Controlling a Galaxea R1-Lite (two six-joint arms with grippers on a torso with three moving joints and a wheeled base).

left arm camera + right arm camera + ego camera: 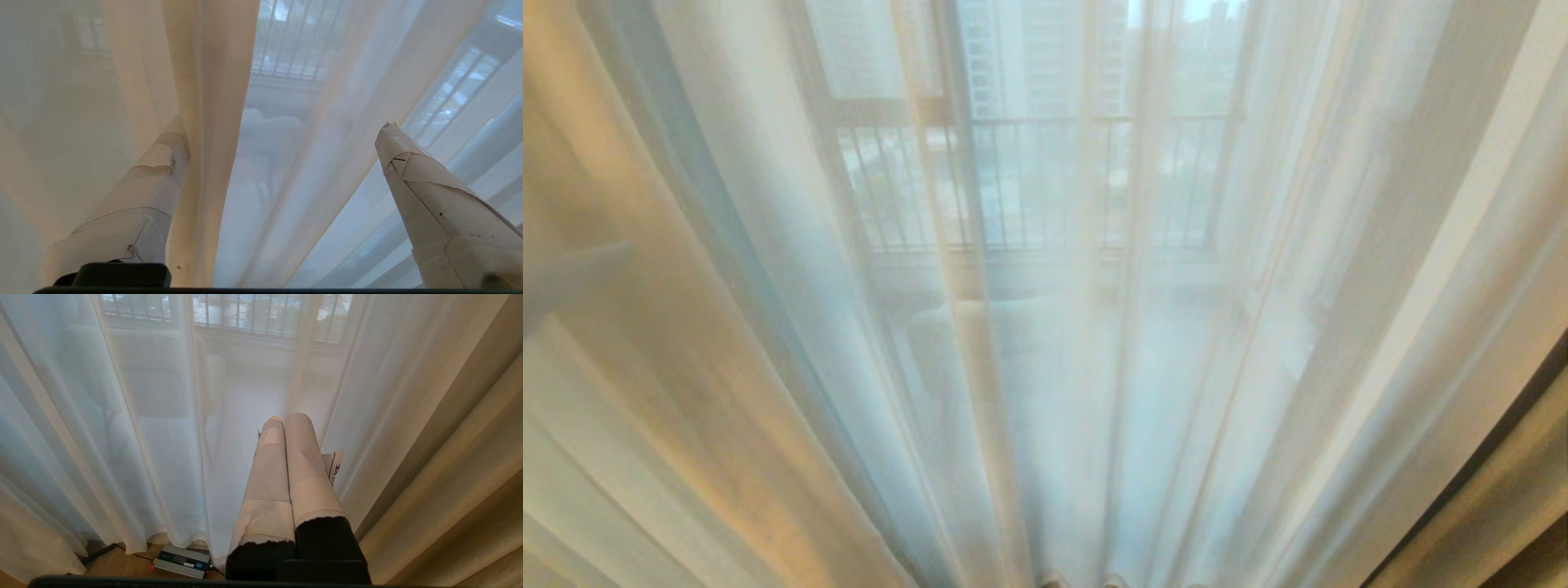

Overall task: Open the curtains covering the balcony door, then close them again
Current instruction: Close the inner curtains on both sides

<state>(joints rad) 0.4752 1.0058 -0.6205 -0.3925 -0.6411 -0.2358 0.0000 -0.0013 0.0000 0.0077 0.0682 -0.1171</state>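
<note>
our left gripper (pixel 282 130) was closest to the work, its taped fingers (pixel 412 171) spread wide and holding nothing. a hanging fold of the sheer curtains (pixel 212 122) ran between them, its long axis straight up and down; one finger lay behind the cloth, the other in front of it, bare. we judged that closing on that fold would be the next move, and the left arm was the nearer one. our right gripper (pixel 284 418) hung low with its fingers pressed together, empty, in front of the sheers, the heavy beige drape (pixel 470 457) to one side. a small grey box (pixel 182 561) lay on the wood floor (pixel 122 565) at the hem. beyond the sheers we saw the balcony railing (pixel 1045 122) and towers.
</note>
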